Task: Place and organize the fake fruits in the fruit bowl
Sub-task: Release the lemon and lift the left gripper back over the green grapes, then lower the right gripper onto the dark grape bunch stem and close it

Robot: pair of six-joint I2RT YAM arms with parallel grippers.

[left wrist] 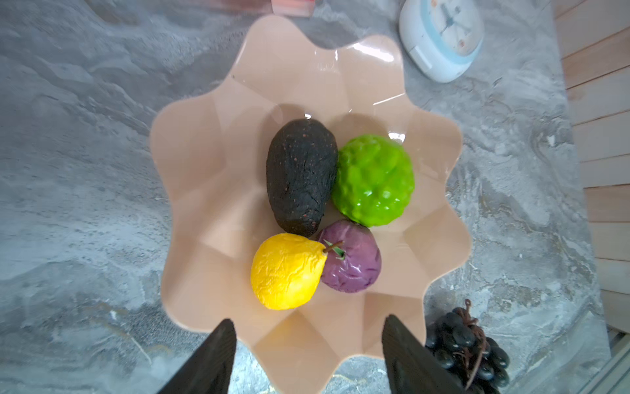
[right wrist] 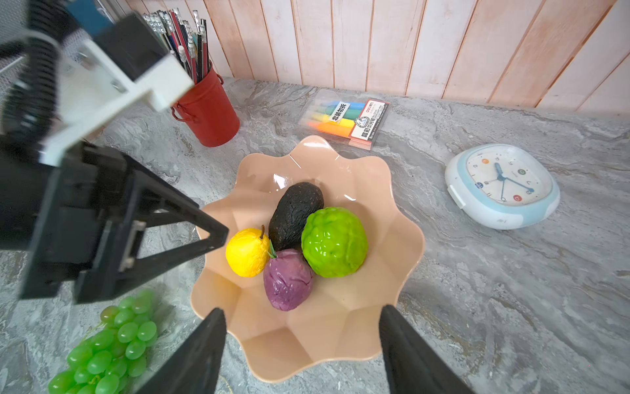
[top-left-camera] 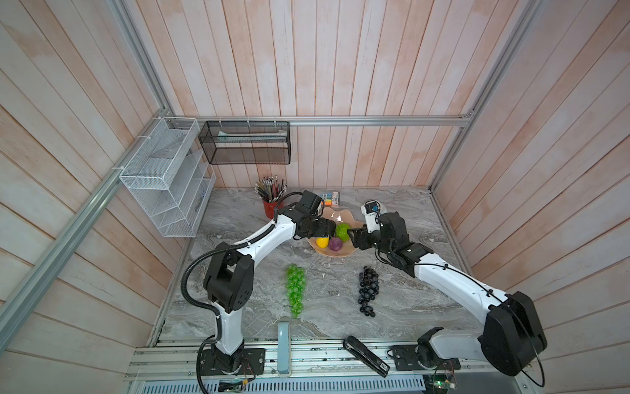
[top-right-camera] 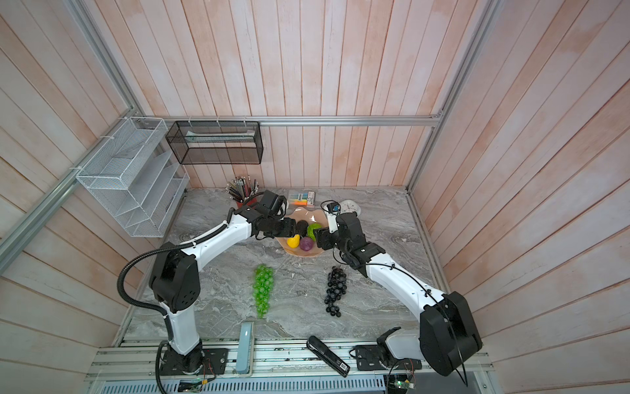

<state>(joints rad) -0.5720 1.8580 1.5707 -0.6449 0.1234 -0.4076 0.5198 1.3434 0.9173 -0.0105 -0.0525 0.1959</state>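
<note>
Both grippers hover over the fruit bowl (top-left-camera: pixel 335 214). The left gripper (left wrist: pixel 308 320) and right gripper (right wrist: pixel 301 308) are spread wide and empty, probably ready for a next pick. The bowl sits just below centre in both top views. Green grapes (top-left-camera: pixel 295 290) and black grapes (top-left-camera: pixel 368 290) lie below it, outside, not yet placed. Avocado (left wrist: pixel 301 177), green ball (left wrist: pixel 373 180), purple ball (left wrist: pixel 351 259) and yellow ball (left wrist: pixel 288 271) touch at its low middle, likely gathered there by the sloping sides.

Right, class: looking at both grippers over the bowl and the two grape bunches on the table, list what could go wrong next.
1. The left gripper and right gripper hang open close together over the bowl; they may collide on moving off.
2. The avocado, green ball, yellow ball and purple ball fill the middle, so the green grape bunch or black grape bunch might slide off them.
</note>
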